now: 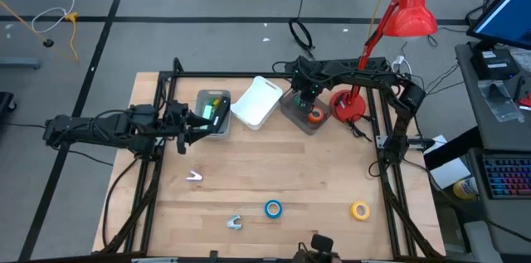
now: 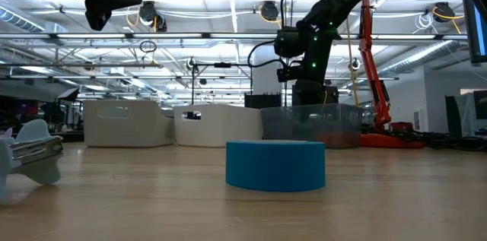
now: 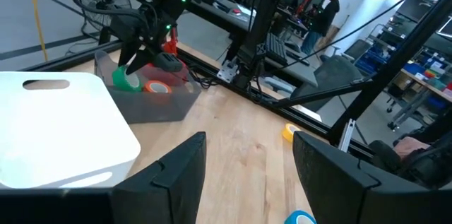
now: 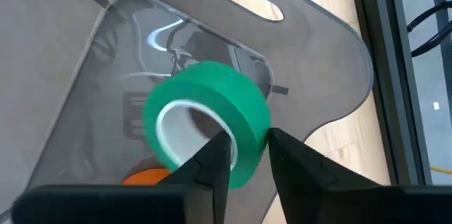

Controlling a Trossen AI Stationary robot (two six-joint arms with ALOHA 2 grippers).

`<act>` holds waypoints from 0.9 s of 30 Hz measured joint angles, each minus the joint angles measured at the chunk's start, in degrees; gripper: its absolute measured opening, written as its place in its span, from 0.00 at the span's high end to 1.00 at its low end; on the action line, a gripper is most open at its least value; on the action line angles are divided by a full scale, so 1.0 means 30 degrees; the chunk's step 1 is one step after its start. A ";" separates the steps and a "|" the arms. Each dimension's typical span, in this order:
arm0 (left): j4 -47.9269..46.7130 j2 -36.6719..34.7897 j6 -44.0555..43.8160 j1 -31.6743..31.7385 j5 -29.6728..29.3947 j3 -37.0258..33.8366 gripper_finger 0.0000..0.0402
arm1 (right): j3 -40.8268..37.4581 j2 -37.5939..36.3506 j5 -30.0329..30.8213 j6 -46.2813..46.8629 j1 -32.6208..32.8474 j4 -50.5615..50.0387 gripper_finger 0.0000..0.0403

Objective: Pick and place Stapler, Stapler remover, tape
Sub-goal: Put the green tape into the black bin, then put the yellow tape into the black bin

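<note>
My right gripper is over the clear bin at the back of the table and is shut on a green tape roll. That roll also shows in the left wrist view. An orange tape roll lies in the bin. A blue tape roll, a yellow one and a pale stapler remover lie near the front edge. My left gripper is open and empty beside the grey bin, which holds a green stapler. My right gripper pinches the green roll's wall. One finger is inside the white core and the other is outside. The fingers come from above, pointing down. The roll hangs below them over the clear bin, above the orange roll.
A white bin stands between the grey and clear bins. A small white piece lies at mid-left of the table. A red desk lamp stands at the back right. Bare wood lies across the table's middle.
</note>
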 joint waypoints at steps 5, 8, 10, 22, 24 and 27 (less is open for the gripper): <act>-0.0007 0.0003 -0.0026 0.0000 0.0000 0.0000 0.47 | 0.0000 0.0000 0.0467 -0.0139 0.0000 0.0019 0.72; -0.0007 0.0004 -0.0087 0.0000 0.0006 0.0000 0.47 | 0.0000 -0.0050 0.1065 -0.0697 0.0014 0.0087 0.69; -0.0015 0.0000 -0.0097 0.0000 0.0007 0.0000 0.47 | -0.0020 -0.0290 0.1047 -0.0979 0.0055 0.0105 0.69; -0.0131 0.0000 -0.0430 0.0000 0.0007 -0.0007 0.47 | -0.0015 -0.5678 0.0962 0.0623 0.3221 -0.1247 0.73; -0.0124 0.0000 -0.0426 0.0000 0.0007 -0.0007 0.47 | -0.0015 -0.6743 0.0965 0.0815 0.4414 -0.1937 0.75; -0.0127 0.0000 -0.0489 0.0000 0.0027 -0.0007 0.47 | -0.0015 -0.8115 0.0958 0.2175 0.6411 -0.2592 0.78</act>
